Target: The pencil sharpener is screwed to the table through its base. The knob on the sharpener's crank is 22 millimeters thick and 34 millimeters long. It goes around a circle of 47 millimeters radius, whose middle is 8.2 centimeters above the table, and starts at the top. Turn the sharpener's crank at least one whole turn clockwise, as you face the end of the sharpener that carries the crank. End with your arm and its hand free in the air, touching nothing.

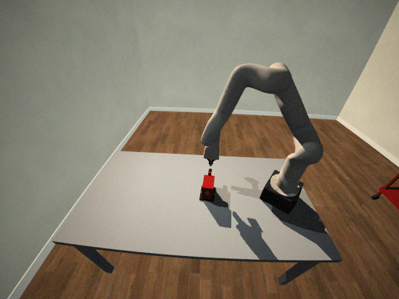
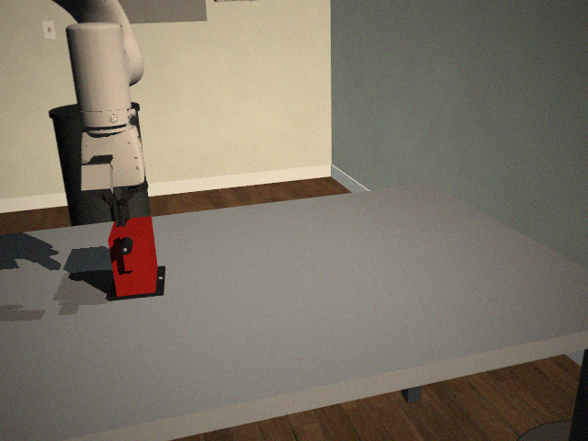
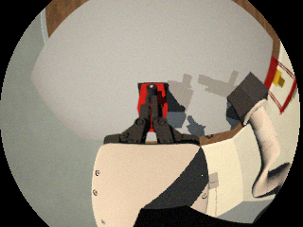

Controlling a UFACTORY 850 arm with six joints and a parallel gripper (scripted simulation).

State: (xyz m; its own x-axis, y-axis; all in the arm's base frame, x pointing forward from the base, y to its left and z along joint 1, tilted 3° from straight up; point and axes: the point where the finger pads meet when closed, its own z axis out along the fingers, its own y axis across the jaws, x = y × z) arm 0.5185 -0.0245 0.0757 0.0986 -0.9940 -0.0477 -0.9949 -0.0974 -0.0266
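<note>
The red pencil sharpener (image 1: 208,184) (image 2: 141,265) (image 3: 161,93) stands on a dark base plate (image 2: 161,279) near the middle of the grey table (image 1: 144,208) (image 2: 332,285). Its black crank (image 2: 124,246) is on the end facing the exterior camera. The knob (image 1: 209,170) juts out from the far end. My gripper (image 1: 211,164) (image 2: 120,219) (image 3: 151,102) points straight down, right above the knob. Its fingers are shut together with nothing between them. In the wrist view the shut fingers hide much of the crank.
The arm's black base block (image 1: 280,195) sits on the table to the right of the sharpener. A dark cylinder (image 2: 63,161) stands behind the gripper in the exterior view. A red frame (image 1: 391,191) stands on the floor at the far right.
</note>
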